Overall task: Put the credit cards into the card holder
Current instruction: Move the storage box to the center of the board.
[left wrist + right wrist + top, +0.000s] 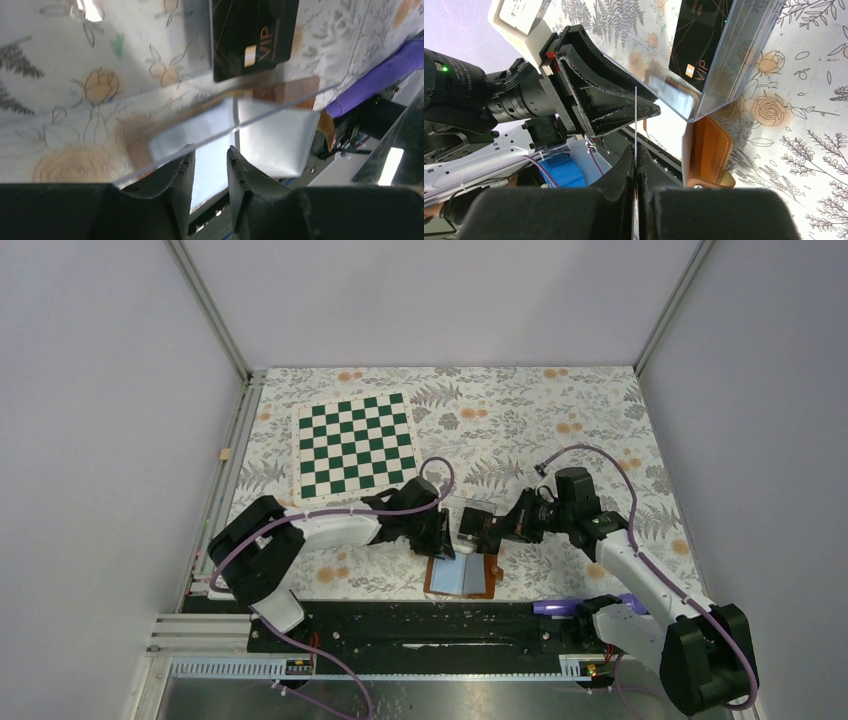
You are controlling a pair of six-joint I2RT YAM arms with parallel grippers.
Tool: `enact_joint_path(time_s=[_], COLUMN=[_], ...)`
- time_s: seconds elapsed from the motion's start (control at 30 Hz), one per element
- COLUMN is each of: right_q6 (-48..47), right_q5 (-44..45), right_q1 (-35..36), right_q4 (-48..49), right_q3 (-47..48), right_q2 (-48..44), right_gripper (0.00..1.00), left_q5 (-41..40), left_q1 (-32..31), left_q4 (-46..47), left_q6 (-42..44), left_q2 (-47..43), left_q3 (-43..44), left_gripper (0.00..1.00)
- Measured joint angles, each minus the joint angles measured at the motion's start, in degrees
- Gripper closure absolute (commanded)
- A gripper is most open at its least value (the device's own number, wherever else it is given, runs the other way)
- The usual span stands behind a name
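Mat: green-white checkered chessboard mat sat well apart, far left, no bother.
Box: clear plastic box hung tilted off the table, L gripper narrow on its wall; black VIP credit card inside. Crowded the drop zone imo.
Holder: brown leather fold-over card holder lay open under the box, blue-grey sleeves up.
Card: R gripper clamped a thin edge-on card. Prob needed slow, square entry into a sleeve.

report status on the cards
Left gripper jaws clamp the clear box over the open card holder. Right gripper jaws shut on a thin edge-on sheet, maybe a card. One black card inside the box.
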Motion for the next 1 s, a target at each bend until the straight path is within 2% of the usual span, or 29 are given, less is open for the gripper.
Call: enact_joint_path(time_s=[0.37,0.73,0.9,1.0], right_q6=[-0.3,-1.9,-1.9,-1.0], right_q5=[1.4,1.5,3.1,4.3], right_q1=[0.0,0.2,3.7,7.3], right_q4=[-0.3,-0.5,0.0,1.5], right_q3=[0.5,0.4,0.2,0.2], right_q2=[-0.3,-0.3,0.8,2.6], right_gripper=[1.0,1.0,1.0,1.0], left_q5=[-8.0,-10.4,-10.3,-9.9], left_q1=[-2.0,-1.8,-0.1,2.5], left_q4=[0.5,2.1,4.5,5.8], left_q6=[-1.9,-3.8,-4.0,-4.0], left_q2=[8.3,17.5,17.2,13.1], left_q3=[9.3,19.1,18.6,13.0], left_gripper=[0.69,0.64,0.64,0.65])
